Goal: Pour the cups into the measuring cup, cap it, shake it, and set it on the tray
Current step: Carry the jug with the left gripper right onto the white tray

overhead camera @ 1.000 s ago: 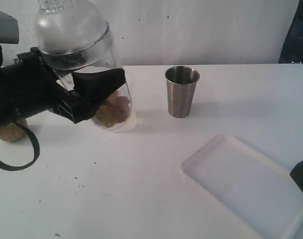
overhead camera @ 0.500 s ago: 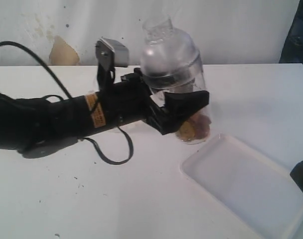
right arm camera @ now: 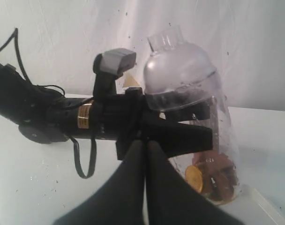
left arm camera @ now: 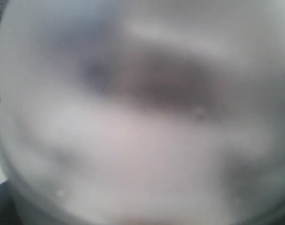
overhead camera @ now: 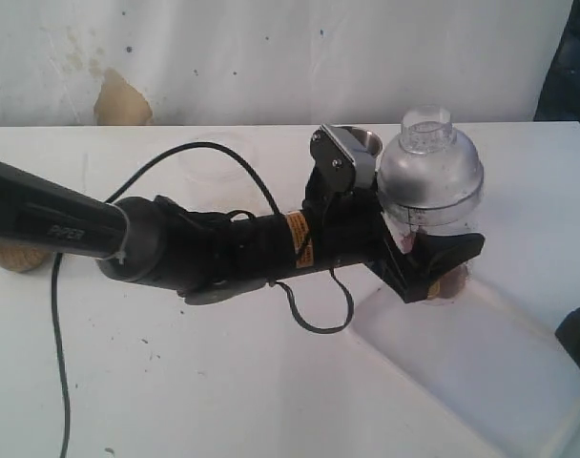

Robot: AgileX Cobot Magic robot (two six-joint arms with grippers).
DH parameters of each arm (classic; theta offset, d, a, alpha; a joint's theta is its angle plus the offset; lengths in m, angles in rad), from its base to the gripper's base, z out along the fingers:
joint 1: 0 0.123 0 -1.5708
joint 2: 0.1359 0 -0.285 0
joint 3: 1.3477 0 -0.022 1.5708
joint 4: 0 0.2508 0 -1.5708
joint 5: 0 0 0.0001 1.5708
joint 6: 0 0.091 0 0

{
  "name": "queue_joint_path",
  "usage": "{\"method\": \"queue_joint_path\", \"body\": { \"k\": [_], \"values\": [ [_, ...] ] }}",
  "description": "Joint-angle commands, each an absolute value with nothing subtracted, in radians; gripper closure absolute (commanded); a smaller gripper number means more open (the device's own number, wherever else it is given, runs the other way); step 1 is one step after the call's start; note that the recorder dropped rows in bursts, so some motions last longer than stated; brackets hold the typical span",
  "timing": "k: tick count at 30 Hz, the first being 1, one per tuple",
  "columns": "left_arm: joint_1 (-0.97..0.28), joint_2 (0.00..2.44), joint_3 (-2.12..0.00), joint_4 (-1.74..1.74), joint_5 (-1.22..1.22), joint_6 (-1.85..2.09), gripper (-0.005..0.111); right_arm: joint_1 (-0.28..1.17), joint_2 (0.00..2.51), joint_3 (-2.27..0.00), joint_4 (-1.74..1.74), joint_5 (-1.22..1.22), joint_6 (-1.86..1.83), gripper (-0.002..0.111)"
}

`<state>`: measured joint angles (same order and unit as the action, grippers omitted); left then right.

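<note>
We see measuring cup upright, long axis vertical, dome lid up. Left gripper spread wide, clamped on its body. Right gripper fully closed, empty.

White table, tray, wooden cup

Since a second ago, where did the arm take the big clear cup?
The left gripper swept the capped measuring cup from the left of the scene rightward, past the steel tumbler, to the tray's far corner. It never let go; whether the cup touches the tray is unclear. The tray, tumbler, wooden cup and shut right gripper stayed put.
</note>
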<state>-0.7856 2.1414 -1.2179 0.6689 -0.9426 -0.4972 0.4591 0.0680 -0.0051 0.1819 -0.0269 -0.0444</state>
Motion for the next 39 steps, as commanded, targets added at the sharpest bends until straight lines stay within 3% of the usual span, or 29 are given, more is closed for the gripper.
{"method": "queue_joint_path", "body": {
  "k": [1,16,19,30,35,39],
  "values": [
    [-0.791,2.197,-1.292,0.669,-0.926,-0.501,0.107,0.447,0.062,0.000,0.183,-0.031,-0.045,0.108],
    [-0.861,2.296,-1.409,0.842,-0.829,-0.594,0.106,0.447,0.062,0.000,0.183,-0.040,-0.034,0.108],
    [-0.863,2.303,-1.410,0.866,-0.823,-0.594,0.094,0.447,0.062,0.000,0.183,-0.040,-0.034,0.108],
    [-0.861,2.303,-1.410,0.898,-0.875,-0.614,0.031,0.447,0.062,0.000,0.183,-0.040,-0.034,0.108],
    [-0.861,2.296,-1.410,0.911,-0.829,-0.678,0.014,0.447,0.062,0.000,0.183,-0.040,-0.034,0.108],
    [-0.861,2.280,-1.408,1.002,-0.811,-0.729,0.012,0.447,0.062,0.000,0.183,-0.040,-0.034,0.108]
  ]
}}
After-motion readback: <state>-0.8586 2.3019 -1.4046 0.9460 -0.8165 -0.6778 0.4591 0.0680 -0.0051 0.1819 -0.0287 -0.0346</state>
